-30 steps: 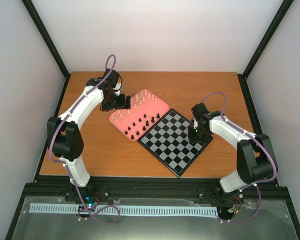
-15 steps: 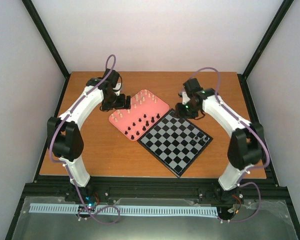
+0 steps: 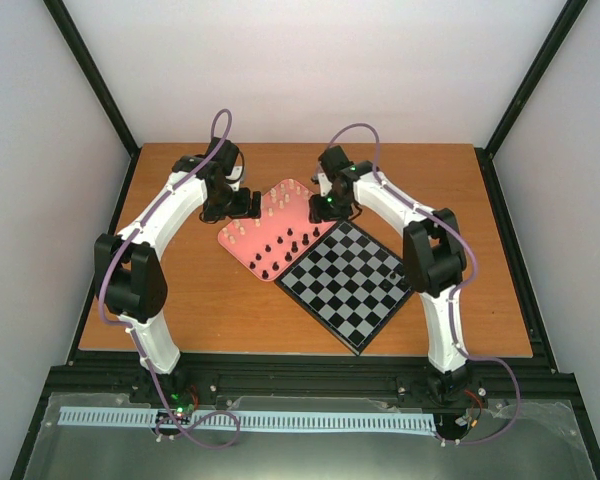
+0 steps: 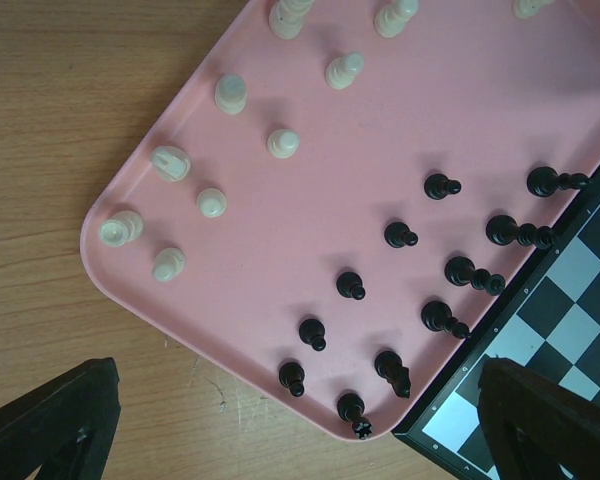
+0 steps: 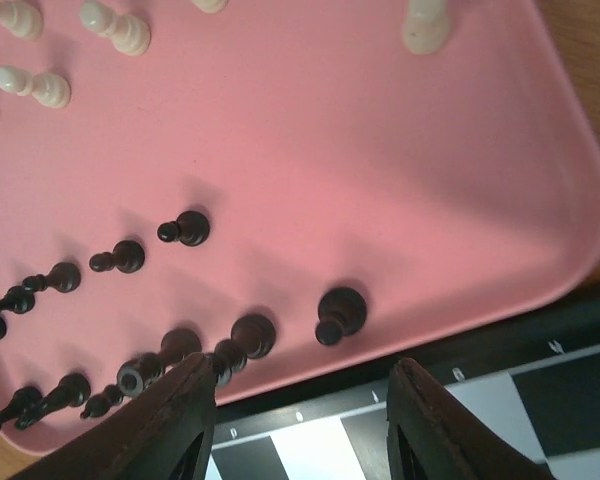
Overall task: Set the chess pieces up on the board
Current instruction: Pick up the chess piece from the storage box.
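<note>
The board (image 3: 350, 285) of black and grey checks lies mid-table, and a few small black pieces stand near its right corner. The pink tray (image 3: 320, 208) beside it holds cream pieces (image 4: 283, 143) and black pieces (image 4: 350, 284). My left gripper (image 3: 250, 205) hovers open and empty over the tray's left side; its fingertips (image 4: 65, 415) frame the tray's corner. My right gripper (image 5: 300, 425) is open and empty over the seam between tray and board (image 5: 540, 390). A black pawn (image 5: 340, 312) stands on the tray just ahead of its jaws.
The tray (image 4: 120, 270) touches the board's upper-left edge (image 4: 580, 300). The wooden table (image 3: 180, 300) is walled by a black frame and white panels. Several black pieces (image 5: 245, 340) crowd the tray edge next to my right fingertips (image 5: 175, 420).
My right arm has swung from the board's right corner up and left to the tray's edge by the board's top corner. The left arm has not moved.
</note>
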`<action>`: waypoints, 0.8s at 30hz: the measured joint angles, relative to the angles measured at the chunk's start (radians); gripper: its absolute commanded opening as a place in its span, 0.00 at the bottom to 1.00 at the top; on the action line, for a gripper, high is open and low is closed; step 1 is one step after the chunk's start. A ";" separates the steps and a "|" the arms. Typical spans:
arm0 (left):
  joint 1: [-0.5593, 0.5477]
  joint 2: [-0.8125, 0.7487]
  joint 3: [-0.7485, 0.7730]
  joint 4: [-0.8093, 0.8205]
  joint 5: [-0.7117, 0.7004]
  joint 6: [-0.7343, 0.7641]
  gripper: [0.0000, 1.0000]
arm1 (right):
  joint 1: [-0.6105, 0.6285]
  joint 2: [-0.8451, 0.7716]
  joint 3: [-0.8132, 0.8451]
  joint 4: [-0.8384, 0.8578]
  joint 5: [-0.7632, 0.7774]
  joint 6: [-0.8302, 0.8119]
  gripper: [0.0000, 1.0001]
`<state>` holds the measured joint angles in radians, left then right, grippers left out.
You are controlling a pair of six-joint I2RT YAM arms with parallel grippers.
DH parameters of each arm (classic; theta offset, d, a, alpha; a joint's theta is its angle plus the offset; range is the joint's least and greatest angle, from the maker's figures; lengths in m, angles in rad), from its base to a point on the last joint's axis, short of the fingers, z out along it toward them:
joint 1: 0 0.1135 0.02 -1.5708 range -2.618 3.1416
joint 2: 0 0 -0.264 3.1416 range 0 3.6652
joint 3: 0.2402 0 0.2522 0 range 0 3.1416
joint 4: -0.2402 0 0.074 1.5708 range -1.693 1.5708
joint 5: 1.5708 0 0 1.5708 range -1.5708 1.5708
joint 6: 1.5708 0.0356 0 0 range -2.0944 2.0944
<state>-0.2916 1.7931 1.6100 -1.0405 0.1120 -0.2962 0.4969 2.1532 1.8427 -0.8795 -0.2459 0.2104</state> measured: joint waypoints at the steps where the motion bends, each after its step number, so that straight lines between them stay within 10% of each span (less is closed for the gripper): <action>1: 0.000 0.000 0.000 0.000 0.000 0.000 1.00 | 0.005 0.016 0.013 -0.001 -0.001 -0.003 0.48; 24: 0.000 0.000 0.000 0.000 0.000 0.000 1.00 | 0.029 0.183 0.137 -0.048 0.059 -0.021 0.40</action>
<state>-0.2916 1.7931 1.6096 -1.0401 0.1120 -0.2962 0.5262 2.3367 1.9797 -0.9272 -0.1871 0.1898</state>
